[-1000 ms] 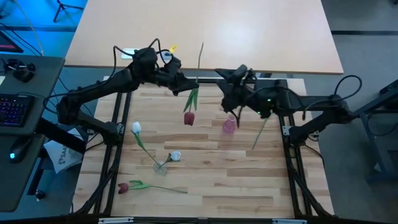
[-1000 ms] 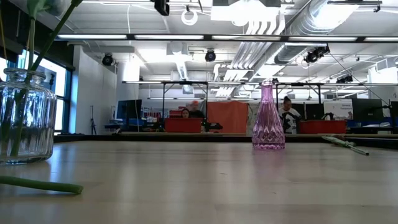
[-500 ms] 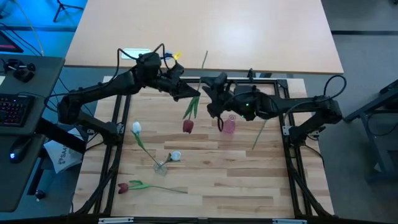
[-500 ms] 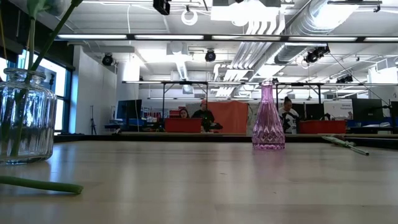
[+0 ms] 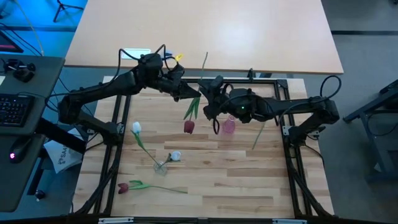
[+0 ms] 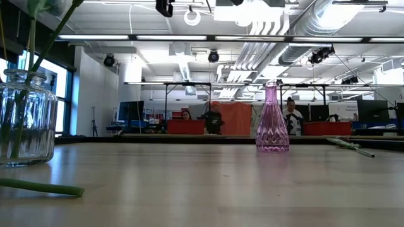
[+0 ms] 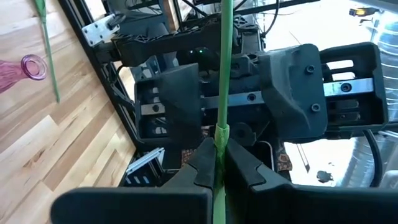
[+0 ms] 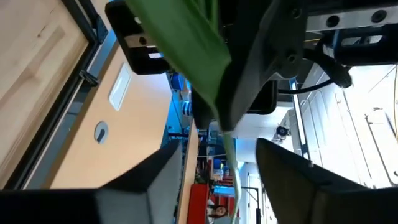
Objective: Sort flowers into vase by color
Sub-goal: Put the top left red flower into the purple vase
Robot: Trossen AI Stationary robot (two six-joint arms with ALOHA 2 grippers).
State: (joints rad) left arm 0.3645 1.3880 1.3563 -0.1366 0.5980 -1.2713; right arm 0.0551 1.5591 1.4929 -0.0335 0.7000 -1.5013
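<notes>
Tulips on thin green stems. One dark red tulip [image 5: 188, 126] hanging head-down above the table, stem running up past its leaves. One white tulip [image 5: 136, 128] standing in the clear jar [image 5: 160, 167]; second white head [image 5: 176, 156] just beside it. Another red tulip [image 5: 123, 187] lying flat near the front edge.

Pink glass vase [image 5: 229, 126], clear jar [image 6: 24, 120], dark red tulip [image 5: 188, 126] on a green stem, white tulip [image 5: 136, 128], pale wood-striped table [image 5: 205, 177].

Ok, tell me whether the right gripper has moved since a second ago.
Yes. In the high view the right gripper has shifted left, away from the pink vase, toward the left gripper and the red tulip's stem.
</notes>
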